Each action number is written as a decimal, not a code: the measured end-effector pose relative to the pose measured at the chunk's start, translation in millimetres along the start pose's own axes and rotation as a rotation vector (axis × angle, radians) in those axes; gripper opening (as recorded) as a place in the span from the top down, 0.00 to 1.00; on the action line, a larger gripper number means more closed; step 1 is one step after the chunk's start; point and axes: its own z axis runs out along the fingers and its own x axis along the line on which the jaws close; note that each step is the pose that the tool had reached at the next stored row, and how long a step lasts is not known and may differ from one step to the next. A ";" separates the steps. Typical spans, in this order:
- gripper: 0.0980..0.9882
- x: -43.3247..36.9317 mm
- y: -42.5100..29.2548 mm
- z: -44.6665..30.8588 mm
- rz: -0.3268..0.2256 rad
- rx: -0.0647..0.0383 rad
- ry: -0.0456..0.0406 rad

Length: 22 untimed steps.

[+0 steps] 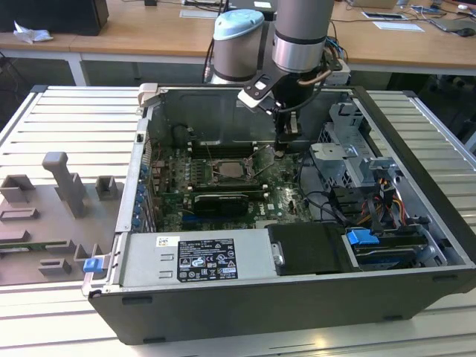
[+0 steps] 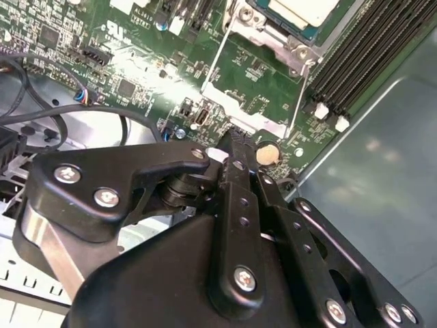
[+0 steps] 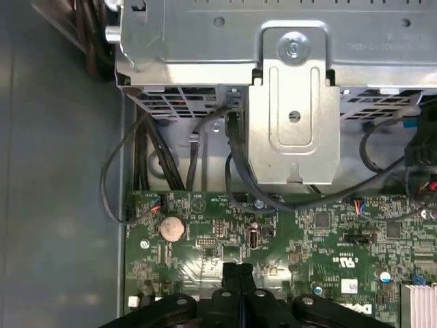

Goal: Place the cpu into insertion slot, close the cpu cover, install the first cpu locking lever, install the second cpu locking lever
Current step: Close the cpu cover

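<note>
1 arm [image 1: 301,33]: enters from the far side and reaches down into the open computer case [image 1: 416,193], which lies on the slatted bench [image 1: 67,119].
Jaws: closed, tips meeting, nothing held. They hang low over the green motherboard [image 3: 307,232], near the coin cell [image 3: 172,227], toward the exterior view's right of the socket.
cpu [image 1: 231,170]: seated flat in the insertion slot [image 1: 248,175], silvery top up, apart from the jaws.
cpu cover [image 2: 256,20]: a silvery frame lies around the chip; whether it is fully down cannot be told.
Levers: 2 thin wire levers [image 2: 213,58] run out from the socket toward the jaws; latched or free cannot be told.
Memory slots [image 2: 355,55]: long black rows just beside the socket.
Drive cage [image 3: 293,116]: grey metal, beyond the board's edge, with black cables below it.
</note>
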 end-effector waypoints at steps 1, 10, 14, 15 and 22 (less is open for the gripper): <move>0.99 0.0 0.8 1.0 0.000 0.000 0.0001; 0.99 -0.2 3.3 8.1 0.000 0.010 0.0000; 0.99 -0.1 3.3 8.1 0.001 0.053 0.0003; 0.99 -0.1 3.0 8.0 0.001 0.056 0.0004; 0.99 0.1 -13.6 7.3 0.001 0.057 0.0004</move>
